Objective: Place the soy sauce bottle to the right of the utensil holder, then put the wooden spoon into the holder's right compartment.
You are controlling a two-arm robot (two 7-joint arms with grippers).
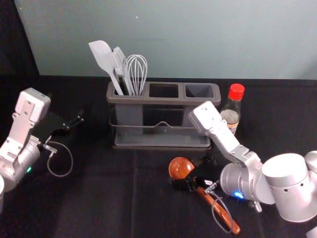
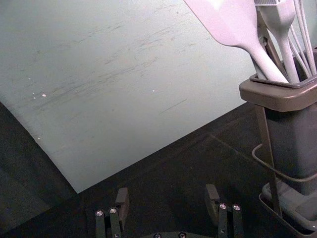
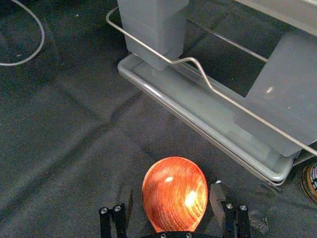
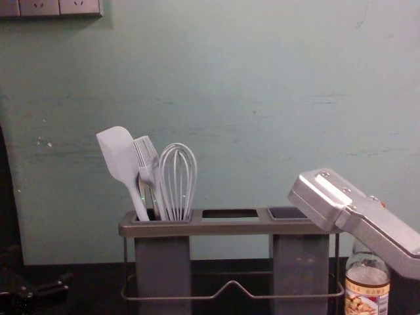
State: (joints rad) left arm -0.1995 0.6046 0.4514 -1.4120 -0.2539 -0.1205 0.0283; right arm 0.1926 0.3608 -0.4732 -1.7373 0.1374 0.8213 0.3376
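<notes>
Holder (image 1: 158, 100) on table (image 1: 99, 203). Left compartment, left to right: spatula (image 1: 102, 55), brush (image 1: 119, 60), whisk (image 1: 136, 72). Bottle (image 1: 231, 117) upright, just beside holder's right end. Spoon (image 1: 182, 168) before holder, bowl right of its centre, handle running nearer and rightward. Right gripper (image 1: 187, 182) at spoon's bowl end; left gripper (image 1: 78, 120) left of holder.

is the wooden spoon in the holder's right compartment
No, the head view shows the wooden spoon in front of the utensil holder, outside all its compartments.
</notes>
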